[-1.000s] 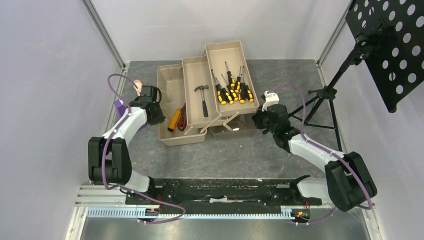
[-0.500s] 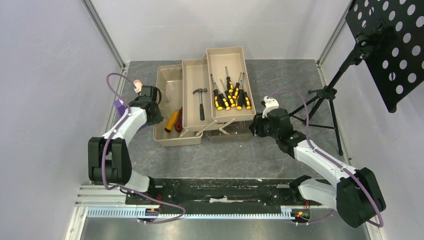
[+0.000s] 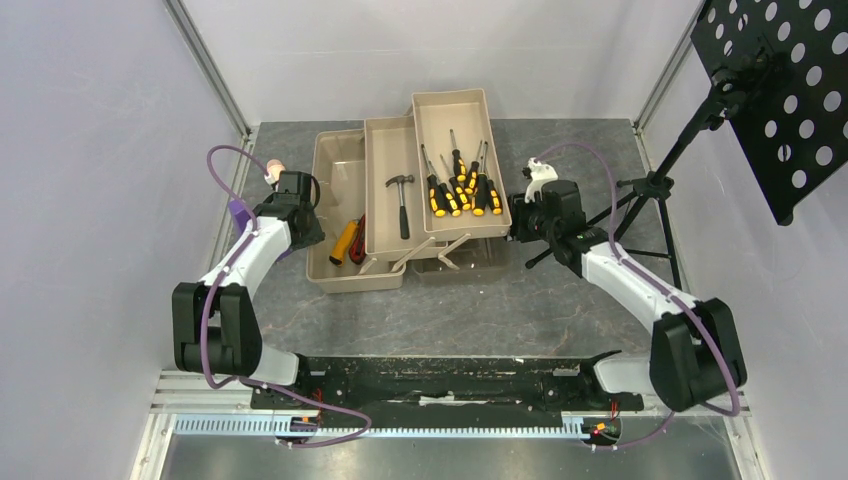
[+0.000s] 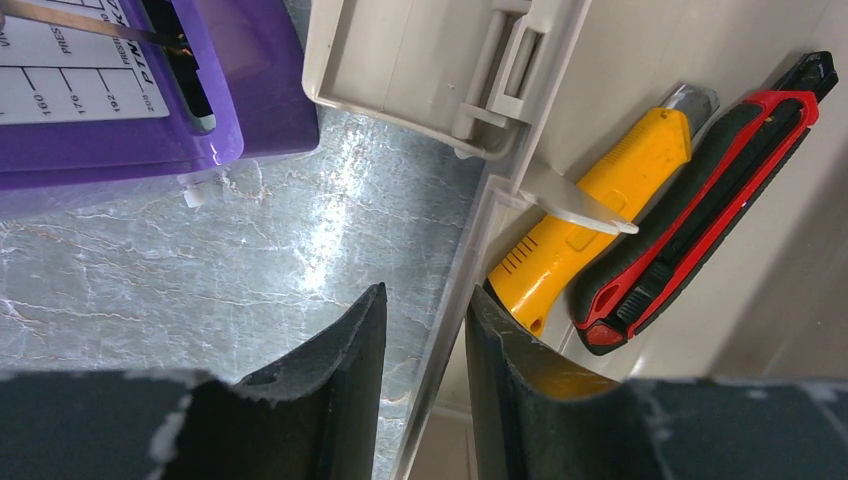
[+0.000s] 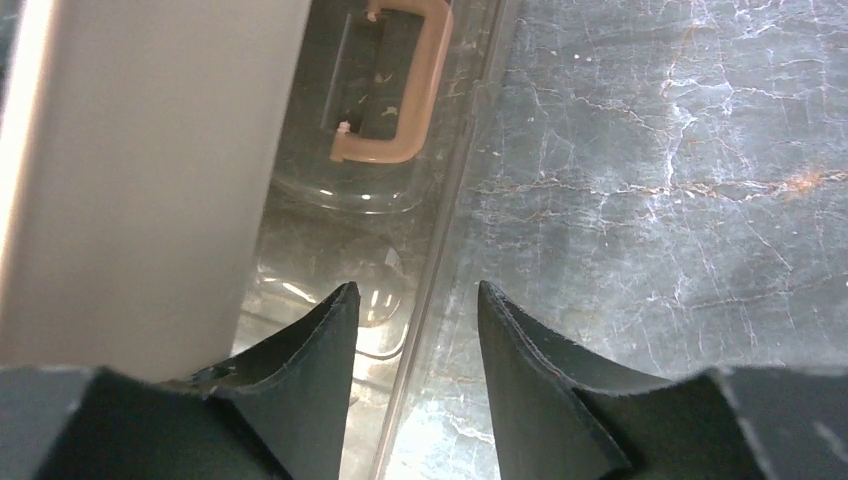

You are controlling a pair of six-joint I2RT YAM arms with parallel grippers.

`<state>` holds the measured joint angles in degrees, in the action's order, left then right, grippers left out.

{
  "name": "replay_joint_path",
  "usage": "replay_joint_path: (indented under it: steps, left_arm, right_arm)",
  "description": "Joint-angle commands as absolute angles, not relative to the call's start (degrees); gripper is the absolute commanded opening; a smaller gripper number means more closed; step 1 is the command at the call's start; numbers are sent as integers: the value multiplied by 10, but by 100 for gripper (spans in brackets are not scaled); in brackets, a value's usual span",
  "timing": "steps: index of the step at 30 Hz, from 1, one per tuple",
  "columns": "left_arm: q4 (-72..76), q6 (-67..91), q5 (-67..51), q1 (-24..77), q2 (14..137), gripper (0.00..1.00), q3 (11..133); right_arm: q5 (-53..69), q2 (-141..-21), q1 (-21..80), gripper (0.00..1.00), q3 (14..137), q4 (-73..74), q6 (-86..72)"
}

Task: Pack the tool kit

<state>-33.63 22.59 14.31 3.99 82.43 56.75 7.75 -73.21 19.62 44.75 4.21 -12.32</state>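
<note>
The tan toolbox (image 3: 335, 165) lies open with its trays fanned out to the right. A hammer (image 3: 401, 200) rests in the middle tray and several yellow-and-black screwdrivers (image 3: 460, 185) in the far tray. A red-black utility knife (image 4: 700, 200) and a yellow knife (image 4: 600, 210) lie in the base. My left gripper (image 4: 425, 292) straddles the base's left wall (image 4: 470, 270), open, with a gap on the outer side. My right gripper (image 5: 417, 287) is open over the clear lid's edge (image 5: 450, 220). The pinkish handle (image 5: 400, 85) shows through the lid.
A purple block (image 4: 130, 90) sits just left of the box, with a beige rod (image 3: 275, 170) behind the left wrist. A black tripod stand (image 3: 650, 190) carrying a perforated panel (image 3: 780, 90) stands to the right of the right arm. White walls close in both sides.
My right gripper has opened from shut and moved farther back along the box's right side. The left jaws have widened a little. The box and trays have shifted slightly left.
</note>
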Motion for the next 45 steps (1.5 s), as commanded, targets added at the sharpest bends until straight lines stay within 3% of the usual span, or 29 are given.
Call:
replay_joint_path:
  steps: [1, 15, 18, 23, 45]
  left_arm:
    - [-319, 204, 151, 36, 810, 41, 570]
    - [-319, 202, 143, 36, 813, 41, 573]
    - [-319, 203, 142, 35, 810, 41, 572]
    - [-317, 208, 137, 35, 804, 41, 571]
    - [-304, 228, 126, 35, 755, 54, 562]
  right_arm:
    - [95, -779, 193, 48, 480, 5, -118]
    - [58, -871, 203, 28, 525, 7, -110]
    - [50, -873, 207, 21, 537, 32, -106]
    - [24, -851, 215, 0, 562, 71, -88]
    - [-169, -831, 280, 0, 758, 242, 21]
